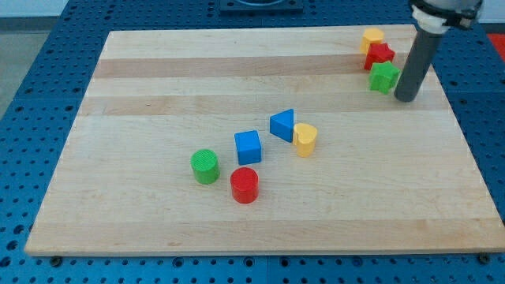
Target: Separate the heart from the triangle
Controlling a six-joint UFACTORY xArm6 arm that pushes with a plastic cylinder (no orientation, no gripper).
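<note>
The yellow heart sits near the middle of the wooden board, touching the blue triangle on its upper left. A blue cube, green cylinder and red cylinder lie lower left. My tip, a bare rod holding nothing, stands at the upper right, just beside a green star-like block, below a red block and a yellow block.

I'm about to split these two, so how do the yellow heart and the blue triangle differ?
The yellow heart is yellow with rounded lobes; the blue triangle is blue with straight edges and sharp corners. The heart sits on the view's right and slightly lower; the triangle on its left. They share a spot mid-board, touching or nearly so, both far from my tip.
</note>
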